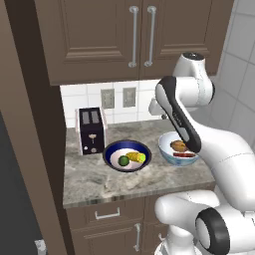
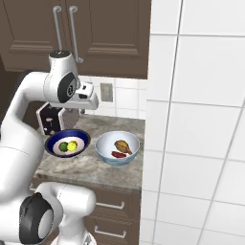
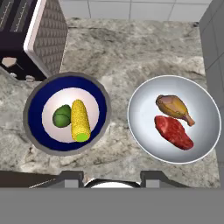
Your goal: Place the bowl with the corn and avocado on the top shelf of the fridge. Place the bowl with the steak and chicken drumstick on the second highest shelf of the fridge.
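From the left base view, the dark blue bowl (image 1: 127, 156) sits on the granite worktop (image 1: 89, 182), just right of the toaster (image 1: 90, 130), with the pale bowl (image 1: 177, 149) to its right.

From the right base view, the end effector (image 2: 75, 113) hangs above the worktop's far side, grasping nothing.

From the hand view, corn (image 3: 80, 120) lies beside avocado (image 3: 62, 115); chicken drumstick (image 3: 175, 108) lies beside steak (image 3: 174, 131). Its fingers (image 3: 70, 178) stand apart.

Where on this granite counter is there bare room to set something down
Bare granite runs along the counter's front edge, before both bowls, and behind them toward the tiled backsplash. It is crowded where the black toaster nearly meets the dark blue bowl; the gap to the pale blue-white bowl is narrow.
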